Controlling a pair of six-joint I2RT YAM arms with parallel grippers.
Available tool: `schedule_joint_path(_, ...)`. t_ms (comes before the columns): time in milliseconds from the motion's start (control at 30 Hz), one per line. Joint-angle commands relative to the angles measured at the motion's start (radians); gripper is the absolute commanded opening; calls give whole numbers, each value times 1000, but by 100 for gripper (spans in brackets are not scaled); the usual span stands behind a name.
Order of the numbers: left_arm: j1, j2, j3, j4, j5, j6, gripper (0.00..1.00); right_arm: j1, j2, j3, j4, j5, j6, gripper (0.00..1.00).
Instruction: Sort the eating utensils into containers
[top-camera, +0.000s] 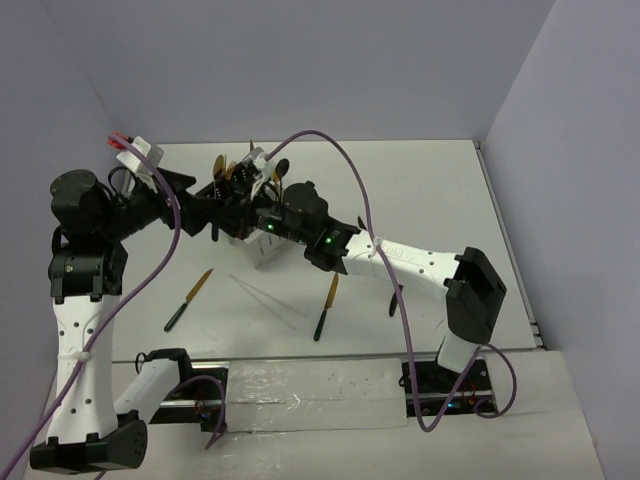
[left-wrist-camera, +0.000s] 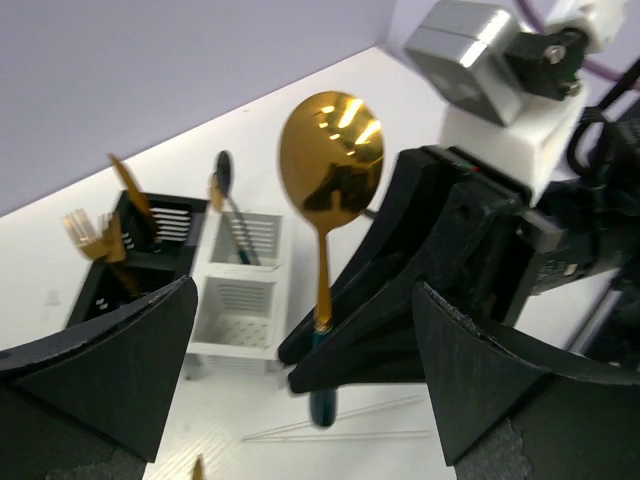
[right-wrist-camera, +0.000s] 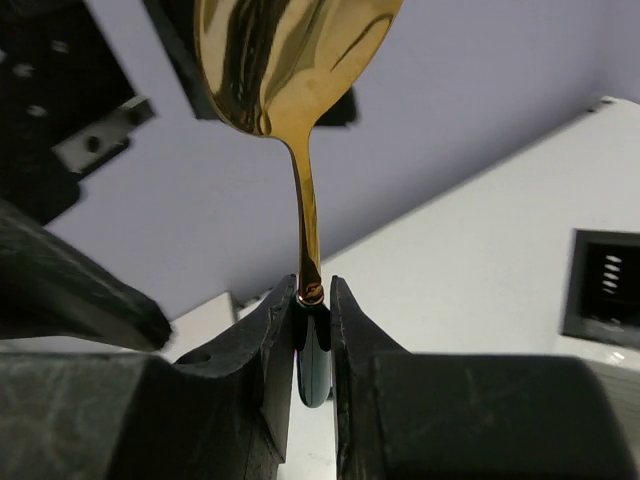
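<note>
We see the spoon upright, handle clamped in the right claw; left claw spread wide; white box below, beyond.

The work surface is a flat white table. Plain pale lavender panels enclose it on three sides: a back wall, a left wall and a right wall. Lighting is even and diffuse; shadows on the tabletop are soft and faint.
</note>
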Motion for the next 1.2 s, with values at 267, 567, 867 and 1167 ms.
schedule_joint_path(267,3,-28,-39,-134,-546,237,99,-92,-73,-82,-55,494,-33,0)
schedule_joint_path(567,3,3,-322,-141,-790,376,99,-198,49,-105,-37,762,-14,0)
schedule_joint_path(867,4,138,-511,-130,-887,493,95,-197,272,72,-119,841,-30,0)
schedule_joint_path(1167,4,208,-582,-104,-872,525,89,-195,322,81,-138,793,19,0)
